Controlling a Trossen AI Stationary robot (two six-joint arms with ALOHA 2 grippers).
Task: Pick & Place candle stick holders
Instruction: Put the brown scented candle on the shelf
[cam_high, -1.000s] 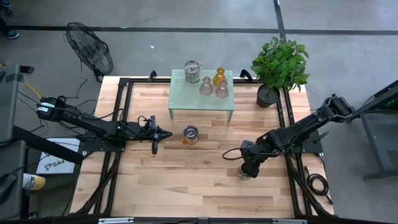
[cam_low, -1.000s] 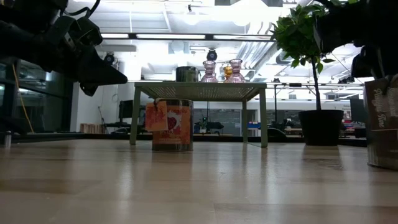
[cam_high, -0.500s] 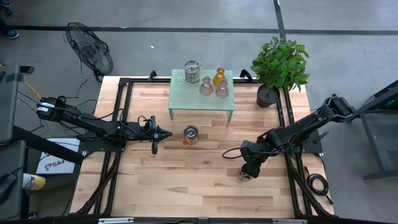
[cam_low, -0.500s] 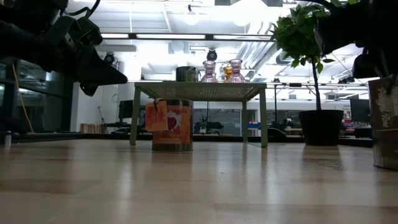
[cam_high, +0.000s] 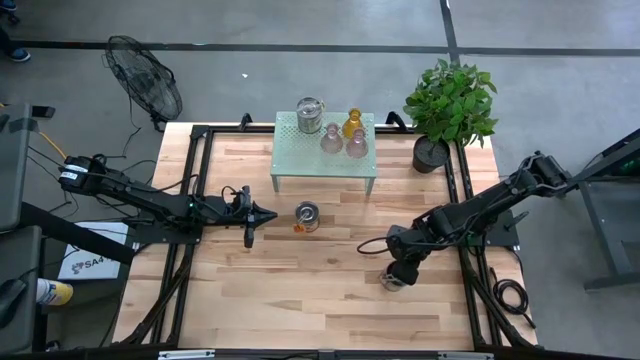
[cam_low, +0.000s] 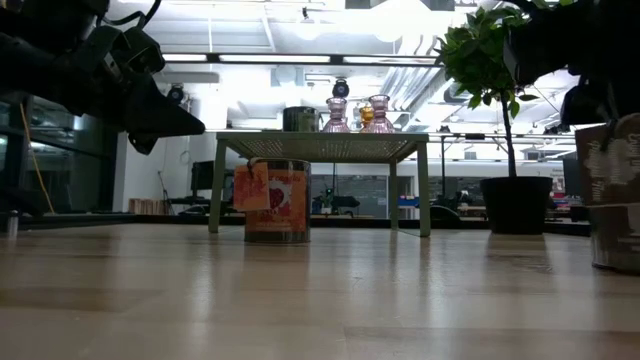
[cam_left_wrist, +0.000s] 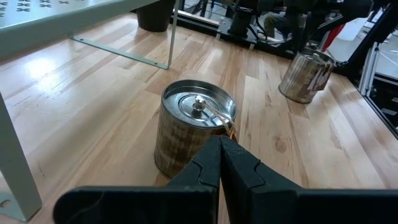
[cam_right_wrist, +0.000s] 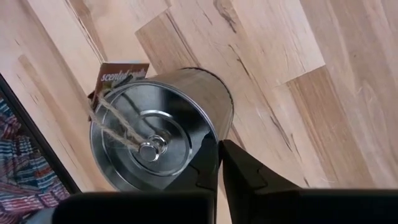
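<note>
On the mint-green stand (cam_high: 323, 160) at the far middle rest one silver holder (cam_high: 310, 113), one amber glass holder (cam_high: 352, 123) and two pinkish glass ones (cam_high: 331, 138) (cam_high: 357, 143). A lidded silver tin holder with a tag (cam_high: 307, 215) stands on the table in front of the stand. My left gripper (cam_high: 268, 213) is shut just left of it, apart from it, as the left wrist view (cam_left_wrist: 219, 142) shows. My right gripper (cam_high: 397, 270) is shut beside a second silver tin (cam_right_wrist: 155, 146) at the right, which leans (cam_low: 610, 190). My right gripper's shut fingers (cam_right_wrist: 208, 163) lie against the tin's side wall (cam_right_wrist: 217, 118) just below the lid's rim, coming from above and slanting down. Nothing shows between the fingers. The tin leans with its bottom on the table (cam_left_wrist: 305, 74).
A green plant in a black pot (cam_high: 448, 105) stands at the far right corner. A fan (cam_high: 145, 75) stands on the floor beyond the far left corner. Black frame rails (cam_high: 195, 190) run along the table's sides. Bare wood (cam_high: 300, 300) lies toward the near edge.
The tin at my right gripper has rocked: it swung a little one way, then back, and now leans more than before, its bottom still on the table. My right gripper has closed without moving from its place.
</note>
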